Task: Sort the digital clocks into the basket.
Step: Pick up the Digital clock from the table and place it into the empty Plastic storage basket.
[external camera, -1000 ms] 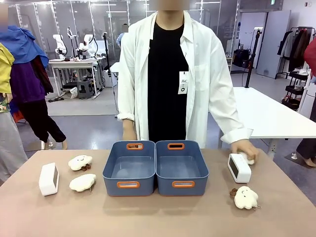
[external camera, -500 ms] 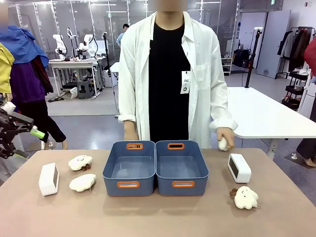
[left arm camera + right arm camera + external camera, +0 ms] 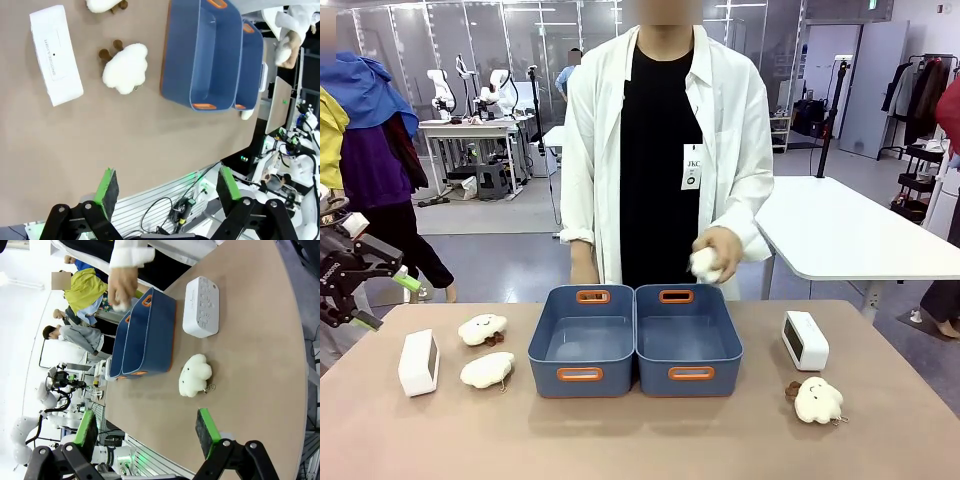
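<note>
Right now both grippers stand wide open with nothing between their fingers. The left gripper [image 3: 388, 300] hangs in the air well to the left of the two blue baskets, which sit side by side and touching at the middle of the table [image 3: 640, 440]: the left basket [image 3: 548, 368] and the right basket [image 3: 722, 366]. The right gripper [image 3: 146, 427] hovers above the table off the right basket's outer side, its green pads spread far apart. Neither digital clock is in a basket. The left clock [image 3: 419, 362] stands on the table well to the left of the left basket, dark screen turned toward it. Two white plush clouds lie between this clock and the left basket, the far plush [image 3: 482, 328] and the near plush [image 3: 487, 370]. The right clock [image 3: 805, 340] stands near the right basket's outer wall, apart from it, with a third plush [image 3: 817, 400] just in front of it. Behind the baskets a person in a white coat holds a small white plush in one hand [image 3: 713, 258], raised above the right basket's far rim.
</note>
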Available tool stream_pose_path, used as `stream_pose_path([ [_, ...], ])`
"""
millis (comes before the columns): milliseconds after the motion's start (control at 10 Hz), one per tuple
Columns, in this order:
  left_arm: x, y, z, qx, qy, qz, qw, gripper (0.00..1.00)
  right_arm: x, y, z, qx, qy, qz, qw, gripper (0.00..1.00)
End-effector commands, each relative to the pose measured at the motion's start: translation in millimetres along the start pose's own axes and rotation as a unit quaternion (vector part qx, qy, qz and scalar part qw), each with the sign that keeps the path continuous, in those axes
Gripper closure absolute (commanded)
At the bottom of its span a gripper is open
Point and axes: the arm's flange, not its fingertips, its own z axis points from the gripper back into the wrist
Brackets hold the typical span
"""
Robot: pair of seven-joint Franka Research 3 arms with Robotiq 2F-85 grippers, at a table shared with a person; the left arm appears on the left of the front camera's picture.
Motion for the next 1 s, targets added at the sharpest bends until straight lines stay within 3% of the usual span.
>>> stream_pose_path([
  [0,-10,7,4,0.002,-0.006,0.004,1.000,0.00,-1,2,3,0.003,0.002,0.005,1.000,0.00],
  [300,-5,13,-3,0.025,-0.026,0.019,0.999,0.00,-1,2,3,0.003,0.002,0.005,1.000,0.00],
  [500,14,14,-30,0.087,-0.086,0.042,0.992,0.00,-1,2,3,0.003,0.002,0.005,1.000,0.00],
  [700,42,20,-75,0.161,-0.102,0.054,0.980,0.00,-1,2,3,0.003,0.002,0.005,1.000,0.00],
  [900,61,28,-106,0.231,-0.082,0.061,0.968,0.00,-1,2,3,0.003,0.002,0.005,1.000,0.00],
])
